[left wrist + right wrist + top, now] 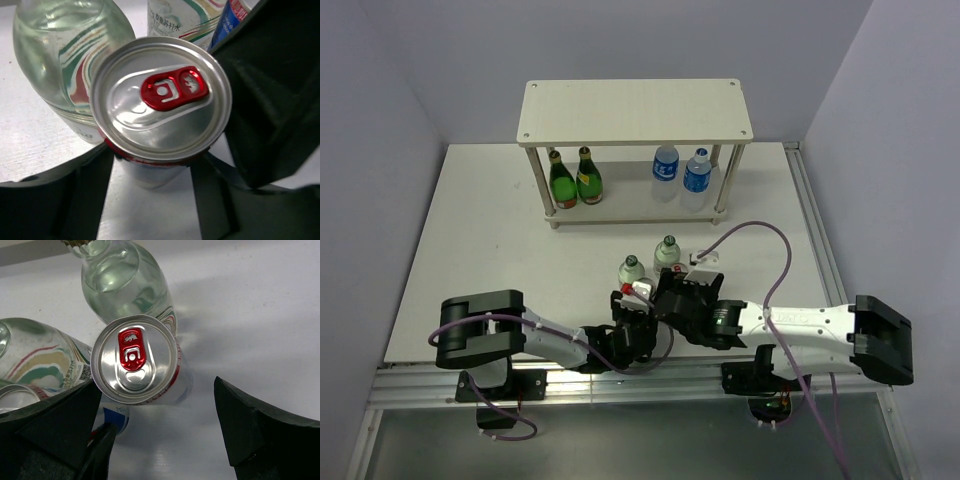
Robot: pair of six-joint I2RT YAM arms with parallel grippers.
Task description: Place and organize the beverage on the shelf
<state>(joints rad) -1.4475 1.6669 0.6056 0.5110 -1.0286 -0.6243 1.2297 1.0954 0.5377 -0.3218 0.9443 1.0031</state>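
**Left grip on can, neighbours crowding**

Risk: the can point(160, 105) stands hard against a clear bottle point(60, 65), with a second bottle point(185, 17) just behind. Both are tall and narrow, so a lift that drifts sideways would likely tip one. The can wall is slick, and an off-centre hold may let it slip or swing. The arms are crowded, so the wrists could clash if both lift together.

Position: the can is upright on the table point(480, 230), in front of the shelf point(635, 110) and well apart from it. The left gripper point(160, 165) has a finger against each side of the can below the rim. It looks clamped on, but I cannot tell how firmly. The right gripper point(157, 390) is spread wide around the other can point(135, 360), close to one finger with a clear gap to the other. On the lower tier, green bottles point(575, 180) stand left and water bottles point(680, 172) right. The gap between them is the likely slot, with little headroom.
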